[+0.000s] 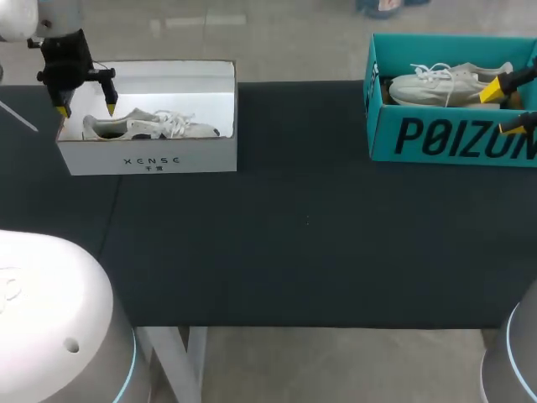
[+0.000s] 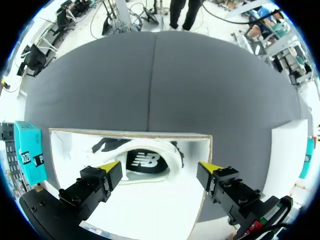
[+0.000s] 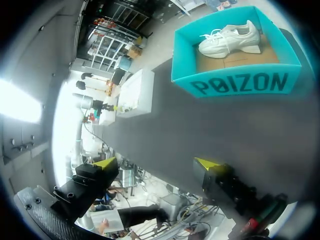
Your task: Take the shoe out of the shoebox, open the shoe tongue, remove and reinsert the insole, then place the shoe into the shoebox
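A white shoe (image 1: 151,126) lies on its side in the white shoebox (image 1: 151,161) at the table's far left. My left gripper (image 1: 85,109) hangs open over the shoe's heel end. In the left wrist view its fingers (image 2: 160,167) stand wide apart, with the shoe's heel opening and insole (image 2: 145,162) below and between them, untouched. A second white shoe (image 1: 445,84) rests in a teal shoebox (image 1: 453,138) at the far right. My right gripper (image 1: 505,107) is open above that box's right end, and in its own view (image 3: 155,163) nothing is between the fingers.
The dark table top (image 1: 302,235) stretches between the two boxes. In the right wrist view the teal box (image 3: 235,85) and its shoe (image 3: 230,39) lie ahead of the gripper, and the white box (image 3: 135,92) stands further off.
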### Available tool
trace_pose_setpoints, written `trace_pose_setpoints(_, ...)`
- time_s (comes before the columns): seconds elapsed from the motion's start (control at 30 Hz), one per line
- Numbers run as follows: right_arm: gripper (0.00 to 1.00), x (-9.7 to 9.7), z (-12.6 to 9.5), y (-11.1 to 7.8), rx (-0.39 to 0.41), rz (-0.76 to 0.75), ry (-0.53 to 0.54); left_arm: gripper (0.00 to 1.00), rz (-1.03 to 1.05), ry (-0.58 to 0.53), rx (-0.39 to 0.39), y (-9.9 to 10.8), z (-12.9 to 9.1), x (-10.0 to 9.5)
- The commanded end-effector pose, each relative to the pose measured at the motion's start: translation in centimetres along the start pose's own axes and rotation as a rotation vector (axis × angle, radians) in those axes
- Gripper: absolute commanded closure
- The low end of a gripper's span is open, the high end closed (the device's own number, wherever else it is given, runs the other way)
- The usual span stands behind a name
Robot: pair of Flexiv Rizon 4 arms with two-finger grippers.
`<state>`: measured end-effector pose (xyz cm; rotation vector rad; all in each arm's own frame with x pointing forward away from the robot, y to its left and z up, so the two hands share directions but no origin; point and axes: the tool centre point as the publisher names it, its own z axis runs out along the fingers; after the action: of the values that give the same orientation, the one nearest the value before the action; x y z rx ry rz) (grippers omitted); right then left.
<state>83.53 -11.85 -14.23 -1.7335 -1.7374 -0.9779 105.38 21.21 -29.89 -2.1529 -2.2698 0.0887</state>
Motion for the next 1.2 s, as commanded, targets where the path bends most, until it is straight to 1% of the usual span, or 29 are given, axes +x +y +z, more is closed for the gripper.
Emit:
trace_pose_setpoints(0.03,0.00,0.0,0.0,-0.1,-0.001,0.001,-0.003,0.00,-0.021,0.012,-0.010,-1.8,-2.8,-0.5)
trace_pose_setpoints(0.13,0.00,0.0,0.0,-0.1,-0.001,0.001,-0.003,0.00,-0.049,0.030,-0.014,-2.5,-4.1,-1.1)
trace_pose_setpoints(0.23,0.00,0.0,0.0,-0.1,-0.001,0.001,-0.003,0.00,-0.063,0.044,-0.014,-2.9,-5.1,-1.6)
trace_pose_setpoints(0.27,0.00,-0.2,-0.3,0.9,-0.006,-0.011,-0.004,0.00,-0.075,0.057,-0.019,-3.2,-5.5,-1.9)
trace_pose_setpoints(0.4,0.00,-1.0,-1.1,4.4,-0.009,-0.074,-0.038,0.00,-0.086,0.053,-0.011,-3.8,-6.5,-2.6)
trace_pose_setpoints(0.43,0.00,-1.2,-1.3,5.3,-0.009,-0.085,-0.050,0.00,-0.089,0.041,-0.005,-4.0,-6.7,-2.8)
trace_pose_setpoints(0.53,0.00,-1.9,-1.8,7.8,-0.014,-0.116,-0.078,0.00,-0.094,0.051,-0.001,-4.4,-7.6,-3.0)
trace_pose_setpoints(0.57,0.00,-2.0,-1.9,8.4,-0.016,-0.119,-0.082,0.00,-0.097,0.050,-0.001,-4.6,-7.8,-3.1)
trace_pose_setpoints(0.6,0.00,-2.4,-2.1,9.5,-0.020,-0.124,-0.096,0.00,-0.110,0.041,0.000,-4.8,-8.1,-3.1)
trace_pose_setpoints(0.7,0.00,-3.2,-2.5,11.8,-0.045,-0.114,-0.117,0.00,-0.125,0.041,-0.004,-5.5,-9.3,-3.4)
trace_pose_setpoints(0.77,0.00,-3.7,-2.9,13.5,-0.090,-0.050,-0.131,0.00,-0.128,0.046,0.019,-5.7,-9.7,-3.7)
trace_pose_setpoints(0.8,0.00,-3.7,-2.9,13.5,-0.090,-0.050,-0.131,0.00,-0.122,0.025,0.030,-5.8,-9.8,-3.9)
trace_pose_setpoints(1.2,0.00,-3.7,-2.9,13.5,-0.090,-0.050,-0.131,0.00,-0.122,0.025,0.030,-5.8,-9.8,-3.9)
